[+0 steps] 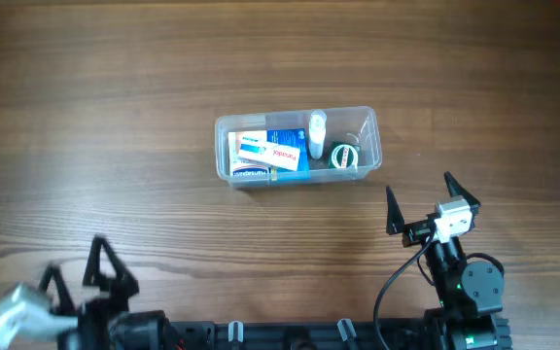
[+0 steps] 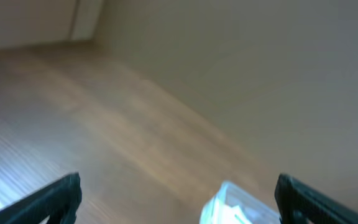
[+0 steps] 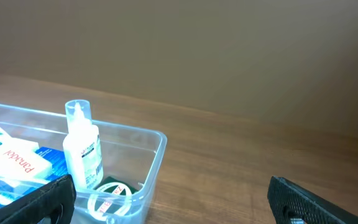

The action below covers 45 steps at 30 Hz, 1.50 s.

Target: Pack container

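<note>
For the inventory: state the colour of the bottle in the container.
The bottle is white with a clear cap; right wrist view shows it best.

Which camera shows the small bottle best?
The right wrist view: the bottle is close, its side and label visible. Overhead, the bottle is a small white shape. The left wrist shows only a blurred container corner.

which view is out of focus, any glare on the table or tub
Left wrist: soft and smeared, the table grain blurred, only a hazy corner of the container showing. Right wrist: sharp up close, the small white bottle and the white box lettering crisp. Overhead: evenly lit and in focus, a pale sheen on the table at lower left, no strong glare on the container.
</note>
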Available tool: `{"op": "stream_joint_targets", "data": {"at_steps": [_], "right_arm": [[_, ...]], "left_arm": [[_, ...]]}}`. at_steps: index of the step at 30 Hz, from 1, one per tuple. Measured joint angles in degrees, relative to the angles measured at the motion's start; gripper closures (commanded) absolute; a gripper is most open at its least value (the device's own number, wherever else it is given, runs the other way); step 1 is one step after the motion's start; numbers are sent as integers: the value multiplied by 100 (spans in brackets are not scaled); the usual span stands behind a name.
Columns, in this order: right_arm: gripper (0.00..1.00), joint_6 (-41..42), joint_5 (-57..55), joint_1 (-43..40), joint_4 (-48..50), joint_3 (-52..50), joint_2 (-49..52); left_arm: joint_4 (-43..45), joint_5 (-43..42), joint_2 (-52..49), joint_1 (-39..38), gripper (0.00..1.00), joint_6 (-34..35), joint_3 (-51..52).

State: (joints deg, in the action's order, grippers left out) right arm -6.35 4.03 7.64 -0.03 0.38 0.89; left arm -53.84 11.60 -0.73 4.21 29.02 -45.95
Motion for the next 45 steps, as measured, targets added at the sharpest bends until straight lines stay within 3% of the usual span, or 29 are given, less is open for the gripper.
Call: {"op": "stream_joint_targets", "data": {"at_steps": [11,14,27,34,45], "right_arm": [[0,-2,0,0,2,0,0],[0,-2,0,0,2,0,0],[0,-2,0,0,2,0,0],[0,-2,0,0,2,0,0],[0,-2,0,0,2,0,0]], "left_arm": [[4859,-1241,-9,0,0,-225,3322],[5466,-1449,-7,0,0,-323,3827],[5158,-1633,-7,0,0,-1851,4092],[4507,-1576,-7,0,0,-2085,4096],[4603,-1488,-4,0,0,-2146,4312]]}}
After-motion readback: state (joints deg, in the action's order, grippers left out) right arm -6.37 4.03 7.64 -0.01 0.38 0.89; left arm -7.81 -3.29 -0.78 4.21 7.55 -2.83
